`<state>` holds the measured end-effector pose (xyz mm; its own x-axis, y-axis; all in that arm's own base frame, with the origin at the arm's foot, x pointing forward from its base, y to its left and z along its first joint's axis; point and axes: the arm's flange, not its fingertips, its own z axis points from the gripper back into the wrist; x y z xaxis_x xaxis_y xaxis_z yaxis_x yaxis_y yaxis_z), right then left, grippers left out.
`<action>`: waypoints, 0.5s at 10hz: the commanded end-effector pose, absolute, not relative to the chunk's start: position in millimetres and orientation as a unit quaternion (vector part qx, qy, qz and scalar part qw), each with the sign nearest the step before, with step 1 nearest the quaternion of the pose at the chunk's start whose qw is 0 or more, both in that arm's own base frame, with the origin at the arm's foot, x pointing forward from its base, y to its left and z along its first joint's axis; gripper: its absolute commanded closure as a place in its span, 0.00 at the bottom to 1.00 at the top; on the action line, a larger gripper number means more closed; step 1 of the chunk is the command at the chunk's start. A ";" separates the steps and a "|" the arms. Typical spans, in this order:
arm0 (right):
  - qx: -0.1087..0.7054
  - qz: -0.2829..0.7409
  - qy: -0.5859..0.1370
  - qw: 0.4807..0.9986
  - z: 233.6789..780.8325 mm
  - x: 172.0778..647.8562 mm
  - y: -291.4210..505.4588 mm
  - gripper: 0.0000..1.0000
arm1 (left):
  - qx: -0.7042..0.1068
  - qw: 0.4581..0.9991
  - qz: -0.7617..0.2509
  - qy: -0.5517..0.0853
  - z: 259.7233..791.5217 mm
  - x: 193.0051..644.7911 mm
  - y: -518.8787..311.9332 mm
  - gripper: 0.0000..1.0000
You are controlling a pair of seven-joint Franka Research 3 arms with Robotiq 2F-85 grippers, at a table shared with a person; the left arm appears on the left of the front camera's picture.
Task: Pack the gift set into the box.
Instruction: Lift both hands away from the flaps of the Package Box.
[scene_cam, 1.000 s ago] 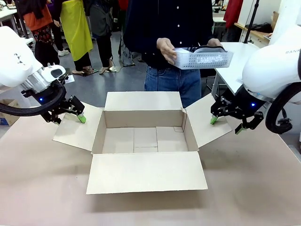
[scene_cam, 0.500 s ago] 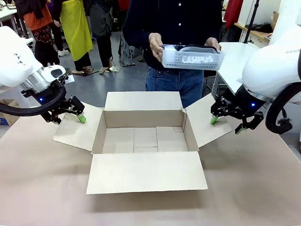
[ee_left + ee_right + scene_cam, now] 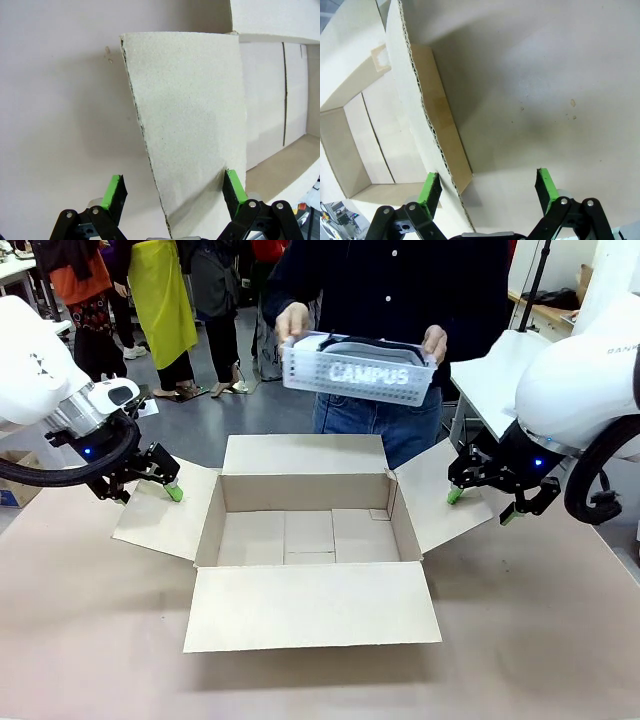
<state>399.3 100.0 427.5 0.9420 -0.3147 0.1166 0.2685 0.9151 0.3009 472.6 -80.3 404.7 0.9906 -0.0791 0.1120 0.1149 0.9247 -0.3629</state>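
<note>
Fingers (image 3: pixel 114 192) of the left gripper (image 3: pixel 148 490) are standing spread, straddling the left flap (image 3: pixel 165 510) of the box (image 3: pixel 305 490) without clamping. The right gripper (image 3: pixel 482 505) is doing likewise at the right flap (image 3: pixel 440 495). Neither has shifted. The person's hands (image 3: pixel 293 320) are carrying the tray (image 3: pixel 358 370) leftward. It is now a little right of centre in the air beyond the far flap (image 3: pixel 305 452). Lowering it into the empty box looks like the next step.

The gripper (image 3: pixel 487 182) is spread wide, straddling the corrugated flap edge of the box (image 3: pixel 370 140) above the table (image 3: pixel 545 75).
</note>
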 end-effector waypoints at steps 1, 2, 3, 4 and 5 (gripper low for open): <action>0.129 -0.157 -0.083 0.976 432.2 400.1 100.4 0.00 | -0.179 0.982 -0.044 -0.050 405.0 469.4 -80.3 0.00; 0.129 -0.157 -0.083 0.976 432.2 400.1 100.4 0.00 | -0.179 0.982 -0.044 -0.050 405.0 469.4 -80.3 0.00; 0.129 -0.157 -0.083 0.976 432.2 400.1 100.4 0.00 | -0.179 0.982 -0.044 -0.050 405.0 469.4 -80.3 0.00; 0.129 -0.157 -0.083 0.976 432.2 400.1 100.4 0.00 | -0.179 0.982 -0.044 -0.050 405.0 469.4 -80.3 0.00; 0.129 -0.157 -0.083 0.976 432.2 400.1 100.4 0.00 | -0.179 0.982 -0.044 -0.050 405.0 469.4 -80.3 0.00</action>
<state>399.4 99.8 427.5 0.9419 -0.3151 0.1166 0.2689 0.9150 0.3008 472.6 -80.3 404.7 0.9906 -0.0791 0.1120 0.1149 0.9247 -0.3629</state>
